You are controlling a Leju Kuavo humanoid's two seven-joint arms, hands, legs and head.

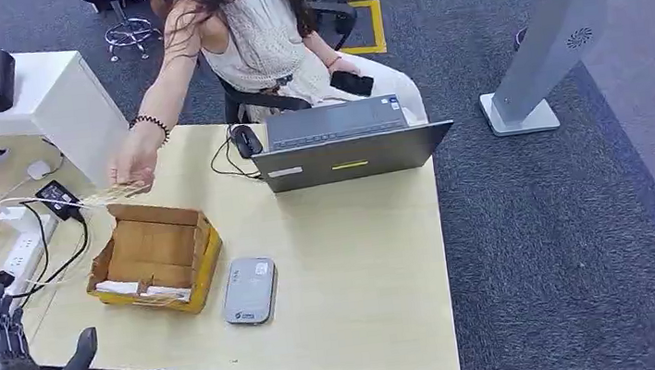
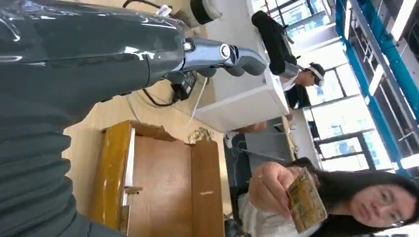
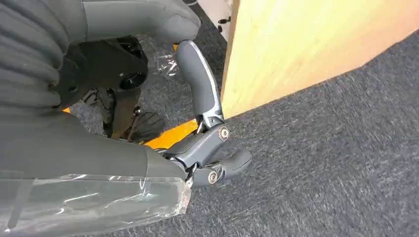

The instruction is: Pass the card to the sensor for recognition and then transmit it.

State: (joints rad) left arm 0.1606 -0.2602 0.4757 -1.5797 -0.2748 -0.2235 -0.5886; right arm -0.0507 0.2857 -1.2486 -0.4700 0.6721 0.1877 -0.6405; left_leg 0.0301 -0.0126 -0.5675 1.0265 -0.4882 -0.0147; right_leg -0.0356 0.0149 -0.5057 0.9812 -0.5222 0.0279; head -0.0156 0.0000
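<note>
A person seated across the table holds the yellowish card [image 1: 109,194] in one hand above the far edge of an open cardboard box [image 1: 156,253]. The left wrist view shows that card [image 2: 305,200] pinched in the person's hand beyond the box [image 2: 163,182]. The grey sensor pad [image 1: 249,290] lies flat on the table just right of the box. My left hand [image 1: 18,360] hovers at the table's near left corner, fingers spread, thumb out, holding nothing. My right hand [image 3: 205,148] hangs beside the table edge over the carpet, fingers loosely bent and empty.
An open laptop [image 1: 343,146] and a mouse [image 1: 245,140] sit at the far side of the wooden table [image 1: 354,284]. A power strip [image 1: 25,245] with black cables lies at the left, behind it a white cabinet [image 1: 63,103]. A grey stand [image 1: 558,38] rises from the carpet at the right.
</note>
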